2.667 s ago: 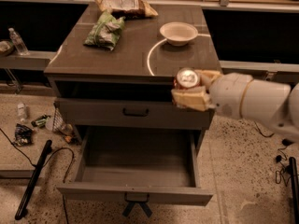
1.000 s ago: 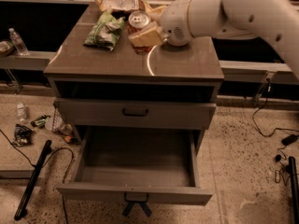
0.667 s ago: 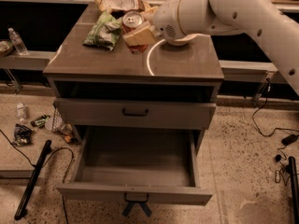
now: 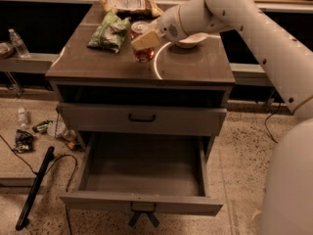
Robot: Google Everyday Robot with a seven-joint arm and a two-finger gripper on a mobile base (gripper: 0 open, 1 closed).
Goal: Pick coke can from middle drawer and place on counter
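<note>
The coke can (image 4: 142, 49), red with a silver top, stands upright at or just above the counter (image 4: 190, 65), left of its middle and next to the thin white curved line. My gripper (image 4: 145, 38) reaches in from the right and is opening around the can's upper part, its tan fingers (image 4: 146, 40) across the can. The middle drawer (image 4: 142, 203), the lowest tier, is pulled fully open and its grey interior shows nothing inside. The drawer one tier higher (image 4: 142, 117) is shut.
A green snack bag (image 4: 109, 31) lies left of the can and a brown bag (image 4: 129, 4) at the counter's back. A white bowl (image 4: 194, 41) sits behind my arm. Bottles (image 4: 17, 42), litter and a black pole (image 4: 34, 187) lie at left.
My arm lifted the can from beside the cabinet's right front up over the counter, then moved it left and down near the white line.
</note>
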